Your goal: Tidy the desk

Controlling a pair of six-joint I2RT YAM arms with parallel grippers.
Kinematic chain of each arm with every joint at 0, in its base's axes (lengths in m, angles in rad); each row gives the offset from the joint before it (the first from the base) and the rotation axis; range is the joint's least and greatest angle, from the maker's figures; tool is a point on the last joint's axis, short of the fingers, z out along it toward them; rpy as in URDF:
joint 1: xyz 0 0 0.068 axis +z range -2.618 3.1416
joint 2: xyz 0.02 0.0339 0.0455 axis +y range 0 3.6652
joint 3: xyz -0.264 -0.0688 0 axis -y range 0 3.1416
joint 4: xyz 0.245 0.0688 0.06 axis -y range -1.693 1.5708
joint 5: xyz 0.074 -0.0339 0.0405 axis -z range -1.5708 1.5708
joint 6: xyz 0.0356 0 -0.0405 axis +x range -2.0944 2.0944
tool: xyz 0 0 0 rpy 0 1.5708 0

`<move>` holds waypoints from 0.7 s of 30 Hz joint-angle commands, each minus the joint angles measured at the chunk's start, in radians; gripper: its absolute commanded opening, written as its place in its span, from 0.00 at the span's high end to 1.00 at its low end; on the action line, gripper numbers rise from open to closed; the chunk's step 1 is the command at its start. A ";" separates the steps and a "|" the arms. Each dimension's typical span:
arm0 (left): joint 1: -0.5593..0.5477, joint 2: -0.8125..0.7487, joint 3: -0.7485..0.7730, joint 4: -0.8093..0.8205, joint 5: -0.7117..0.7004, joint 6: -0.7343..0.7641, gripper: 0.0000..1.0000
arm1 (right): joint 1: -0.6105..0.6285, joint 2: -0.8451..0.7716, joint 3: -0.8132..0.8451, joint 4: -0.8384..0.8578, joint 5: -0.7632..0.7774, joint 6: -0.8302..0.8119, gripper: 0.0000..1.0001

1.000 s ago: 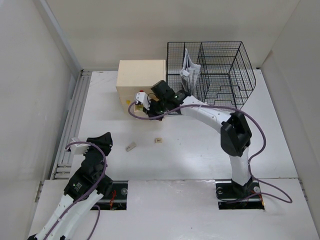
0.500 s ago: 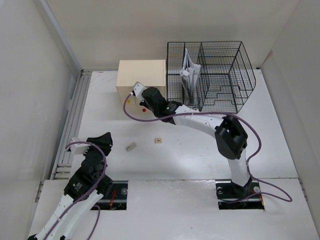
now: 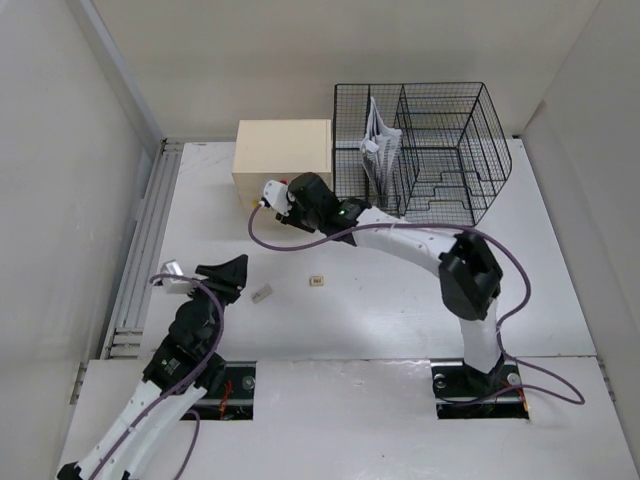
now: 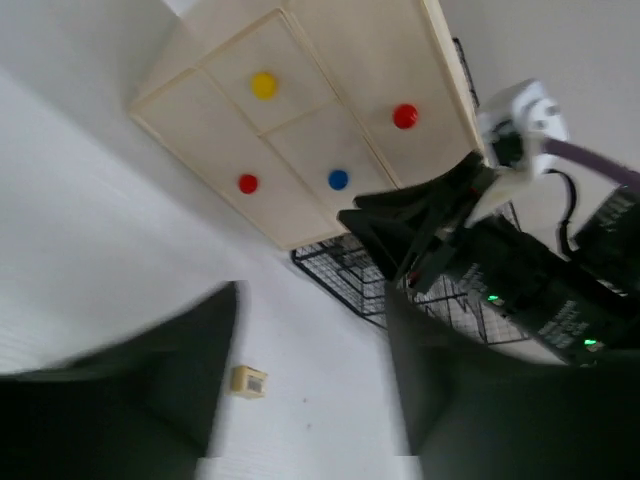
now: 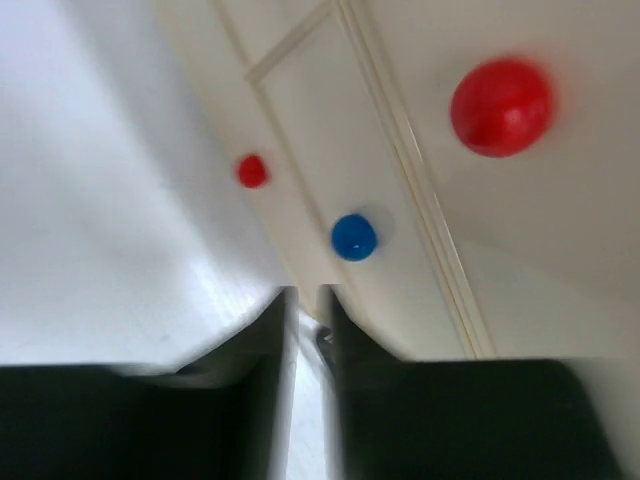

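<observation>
The white desk [image 3: 400, 300] carries a beige drawer box [image 3: 283, 150] and a black wire-mesh organizer [image 3: 430, 150] at the back. My right gripper [image 3: 298, 196] is right in front of the box. In the right wrist view its fingers [image 5: 262, 350] stand almost together with only a thin slit, holding nothing I can make out, below a blue knob [image 5: 353, 237] and a big red knob [image 5: 500, 106]. My left gripper [image 3: 232, 272] is open and empty over the desk, near a small yellow block [image 4: 248, 381] and a grey piece [image 3: 262, 294].
White papers [image 3: 380, 145] stand in the organizer's left compartment. The ridged metal rail [image 3: 140, 260] runs along the desk's left side. The yellow block also shows on the desk [image 3: 317, 281]. The box front shows a yellow knob [image 4: 263, 85] and other knobs.
My right gripper has shifted a little toward the box front and now sits by the red knob. My left arm has moved forward and right toward the small pieces.
</observation>
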 commanded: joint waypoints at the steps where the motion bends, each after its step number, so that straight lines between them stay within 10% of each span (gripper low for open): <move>1: 0.005 0.101 -0.065 0.335 0.130 0.023 0.63 | -0.005 -0.229 0.027 -0.048 -0.297 -0.079 0.53; 4: 0.005 0.263 -0.074 0.516 0.153 0.009 0.97 | -0.005 -0.305 0.014 -0.017 -0.197 -0.068 0.42; 6: 0.024 0.470 -0.063 0.619 0.195 0.009 1.00 | -0.018 -0.338 0.014 0.010 -0.125 -0.054 0.43; 10: 0.159 0.814 -0.034 0.930 0.434 -0.006 1.00 | -0.084 -0.399 0.005 0.010 -0.229 0.019 0.86; 21: 0.321 1.367 0.087 1.376 0.680 -0.064 0.47 | -0.233 -0.487 -0.048 0.001 -0.512 0.105 0.87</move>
